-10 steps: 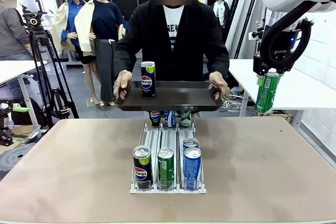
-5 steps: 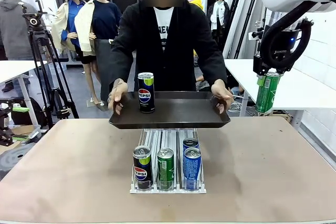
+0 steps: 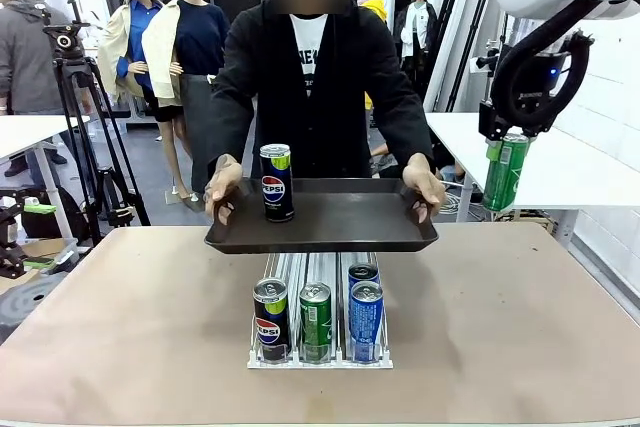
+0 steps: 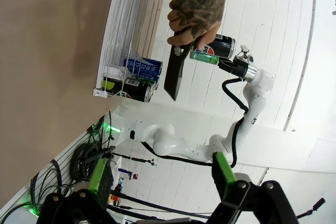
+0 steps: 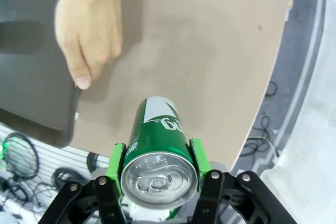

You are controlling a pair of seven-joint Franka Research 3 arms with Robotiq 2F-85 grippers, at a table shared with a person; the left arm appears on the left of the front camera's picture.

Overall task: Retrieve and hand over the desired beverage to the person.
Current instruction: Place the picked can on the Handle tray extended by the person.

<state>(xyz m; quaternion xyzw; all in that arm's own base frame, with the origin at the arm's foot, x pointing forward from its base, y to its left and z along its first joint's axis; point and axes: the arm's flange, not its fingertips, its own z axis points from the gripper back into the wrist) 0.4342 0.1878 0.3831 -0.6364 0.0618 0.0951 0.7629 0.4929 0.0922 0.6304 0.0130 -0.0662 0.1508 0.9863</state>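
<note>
Right gripper (image 5: 157, 182) is clamping green can (image 5: 157, 145) between its pads; left gripper (image 4: 160, 179) is sitting apart, empty; can's base hidden.

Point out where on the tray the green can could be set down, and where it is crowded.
The tray is bare from the Pepsi can across to the person's hand at its other end. Its crowded end holds that can beside the other hand. The right claw holds the green can off to that bare side.
</note>
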